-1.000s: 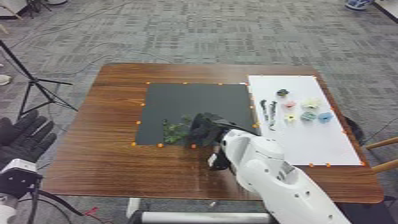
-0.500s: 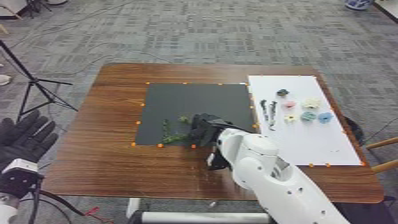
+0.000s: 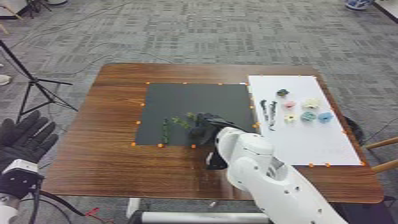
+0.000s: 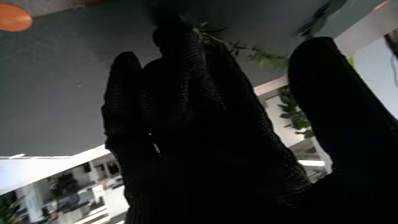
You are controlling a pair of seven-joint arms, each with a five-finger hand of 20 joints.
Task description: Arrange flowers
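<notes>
Table [image 3: 98, 170]: brown wood, reaching out past the dark mat on every side.
Dark mat [image 3: 191, 95]: where the arrangement is being made; I judge I'm setting greenery, with blooms to follow.
White sheet [image 3: 329, 145]: right of the mat, holding the other pieces.
My right hand [image 3: 207, 129]: over the mat's near right part, fingers nearly straight, thumb well apart from them, clamped on nothing.
My left hand [image 3: 25, 137]: left of the mat, off the table, fingers spread and bare of any load.
Upright green stem [image 3: 165, 131]: on the mat's near left part.
Dark stems [image 3: 267, 114]: just right of the mat, on the sheet.
Leafy sprig [image 3: 183, 121]: on the mat, slanting by my right fingertips; contact I can't tell. Next calls for a light nudge against the stem, or backing off if the angle suits.
Flowers [image 3: 311, 103]: right of the mat, beyond the dark stems.
</notes>
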